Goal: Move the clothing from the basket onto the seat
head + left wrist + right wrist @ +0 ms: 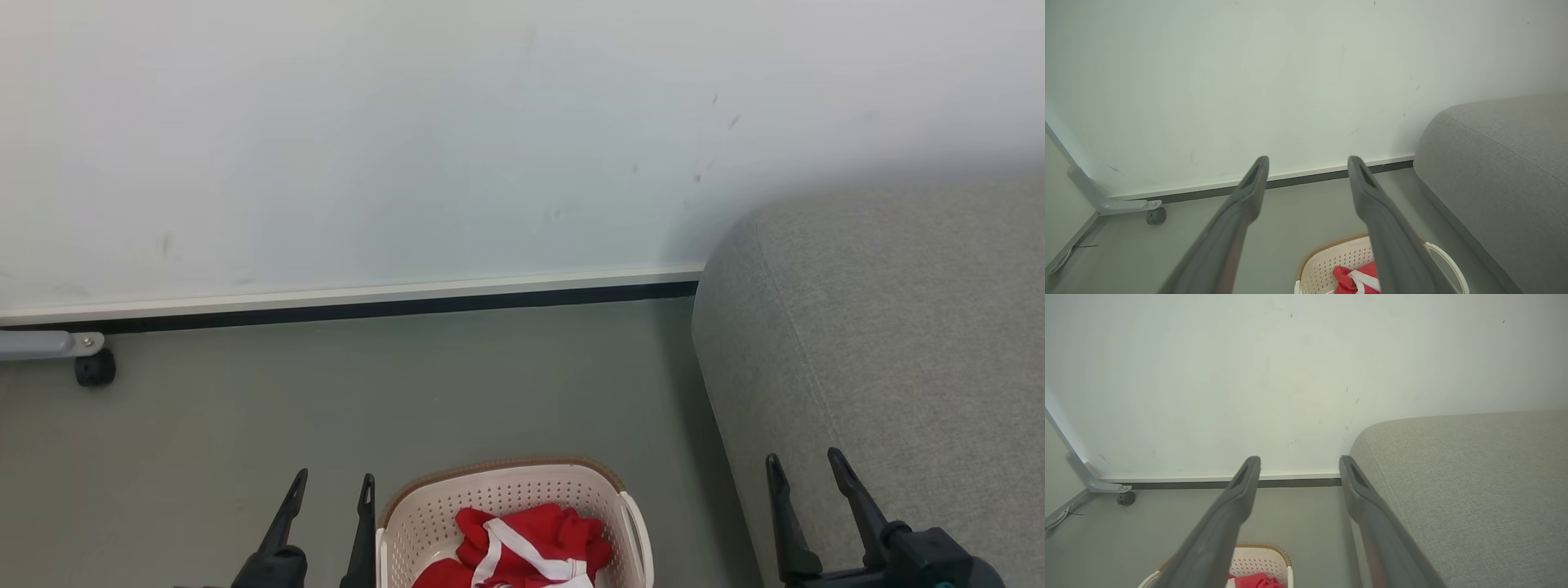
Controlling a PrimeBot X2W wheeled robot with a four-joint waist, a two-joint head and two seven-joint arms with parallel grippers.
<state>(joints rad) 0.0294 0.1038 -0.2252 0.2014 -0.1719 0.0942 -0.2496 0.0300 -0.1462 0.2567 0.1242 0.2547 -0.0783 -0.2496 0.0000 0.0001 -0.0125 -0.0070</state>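
Now the clothing [531, 543] lies in the basket [506, 490], between left end effector [336, 475] and right end effector [803, 455], both open and empty.

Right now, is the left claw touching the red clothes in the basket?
Apart. In the head view the left gripper stands open outside the basket, whose bare perforated wall shows between it and the red clothing.

clothing [531, 541] lay in basket [490, 495]. seat [898, 343] stood right of basket, apart from it. wall [408, 147] ran behind basket. left gripper [335, 476] hung just left of basket.
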